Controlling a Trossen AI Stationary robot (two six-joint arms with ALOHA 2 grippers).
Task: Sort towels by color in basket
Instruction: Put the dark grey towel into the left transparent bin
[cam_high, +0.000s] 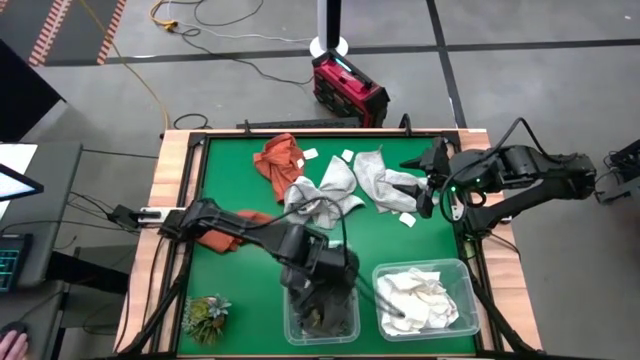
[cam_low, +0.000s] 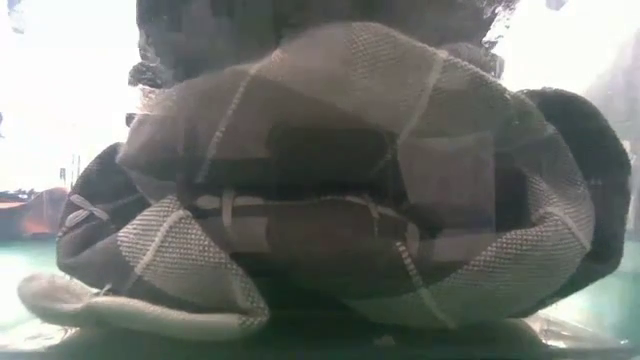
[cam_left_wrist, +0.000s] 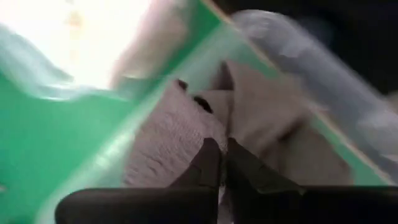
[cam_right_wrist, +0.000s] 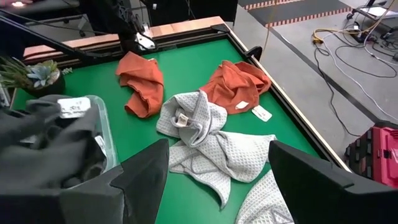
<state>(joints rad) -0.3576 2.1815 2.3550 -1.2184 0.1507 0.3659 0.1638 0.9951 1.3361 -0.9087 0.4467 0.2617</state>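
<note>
Waffle-weave cloth towels lie on matt green felt table; clear glossy plastic bins; wooden edge.

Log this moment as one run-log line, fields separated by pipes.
left gripper: shut, above dark-towel bin | right gripper: open over light grey towel | white-towel bin: filled | rust-orange towels: unsorted

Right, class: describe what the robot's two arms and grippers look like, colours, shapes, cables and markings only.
Both arms are dark, nearly black, built of chunky jointed segments. The left arm trails thin black cables along its length. The right arm shows a small green light near its wrist and a looping black cable. The right gripper has two broad, wedge-shaped matte black fingers; the left gripper has dark tapered fingers. No markings are visible.
</note>
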